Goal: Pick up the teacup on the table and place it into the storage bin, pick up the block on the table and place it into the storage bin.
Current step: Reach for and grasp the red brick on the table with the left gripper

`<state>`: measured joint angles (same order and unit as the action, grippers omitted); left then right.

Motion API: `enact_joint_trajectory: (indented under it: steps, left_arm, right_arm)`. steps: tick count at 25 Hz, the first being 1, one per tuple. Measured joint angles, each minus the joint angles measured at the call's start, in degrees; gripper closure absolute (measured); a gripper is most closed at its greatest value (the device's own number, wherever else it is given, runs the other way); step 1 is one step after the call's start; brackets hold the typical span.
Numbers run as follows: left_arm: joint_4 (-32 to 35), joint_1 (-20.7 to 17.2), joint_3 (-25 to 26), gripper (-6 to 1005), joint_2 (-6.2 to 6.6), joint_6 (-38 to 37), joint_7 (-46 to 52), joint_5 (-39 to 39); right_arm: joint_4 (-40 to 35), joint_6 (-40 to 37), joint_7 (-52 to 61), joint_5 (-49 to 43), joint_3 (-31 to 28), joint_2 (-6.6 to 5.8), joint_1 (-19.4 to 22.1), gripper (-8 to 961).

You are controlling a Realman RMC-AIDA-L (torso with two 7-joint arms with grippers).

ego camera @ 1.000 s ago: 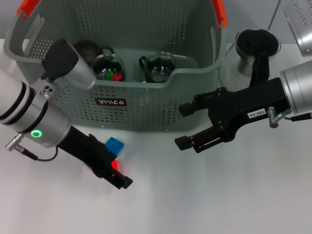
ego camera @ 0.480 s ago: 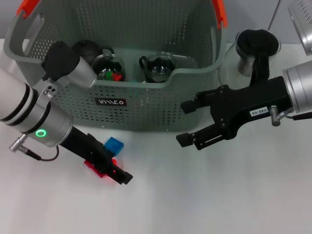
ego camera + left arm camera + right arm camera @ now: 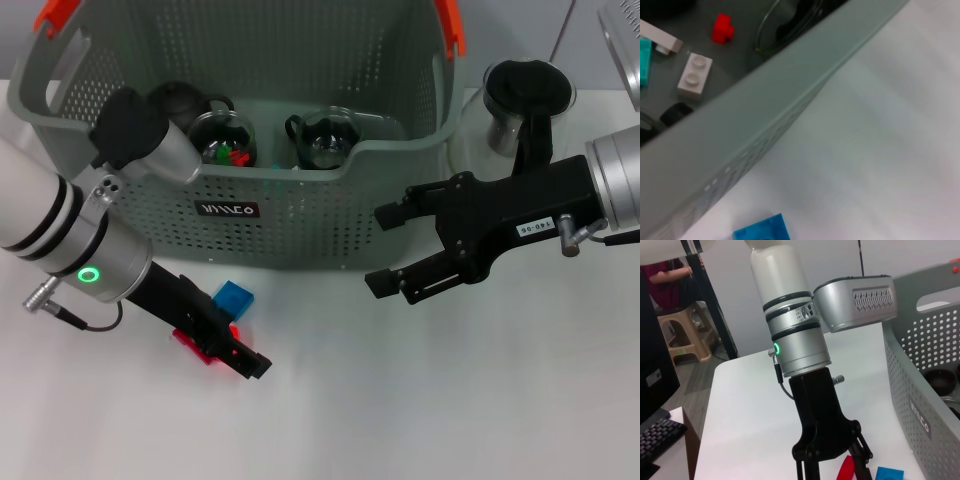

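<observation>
The left hand (image 3: 232, 350) sits low on the tabletop (image 3: 420, 400) before the storage bin (image 3: 300, 215), open over a red block (image 3: 192, 343); a blue block (image 3: 235, 297) lies beside. The right hand (image 3: 390, 250) hovers open by the bin's right corner.

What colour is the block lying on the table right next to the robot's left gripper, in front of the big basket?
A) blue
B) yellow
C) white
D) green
A: the head view shows a blue block on the table beside the left gripper, before the storage bin.
</observation>
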<state>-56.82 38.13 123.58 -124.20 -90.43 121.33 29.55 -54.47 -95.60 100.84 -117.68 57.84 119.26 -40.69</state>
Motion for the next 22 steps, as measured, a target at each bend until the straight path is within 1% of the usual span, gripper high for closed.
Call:
enact_joint_trajectory:
  steps: [9, 14, 19, 22]
  left_arm:
    - [0.0, 0.2, -2.3, 102, -0.18, -0.2, 1.2, 0.4]
    - [0.0, 0.8, -3.1, 102, -0.25, -2.2, 1.8, 2.0]
    - [-0.4, 1.4, -2.7, 103, -0.08, -5.2, 2.5, 5.2]
    - [-2.2, 1.2, -2.1, 103, 0.2, -6.2, 3.3, 5.5]
  right_arm:
    - [0.2, 0.0, -0.2, 0.0, -0.1, 0.0, 0.0, 5]
    - [0.2, 0.0, -0.3, 0.0, -0.2, -0.1, 0.0, 6]
    - [0.3, -0.1, -0.6, 0.0, -0.5, -0.19, 0.0, 6]
    - [0.7, -0.1, -1.0, 0.0, -0.7, -0.29, 0.0, 5]
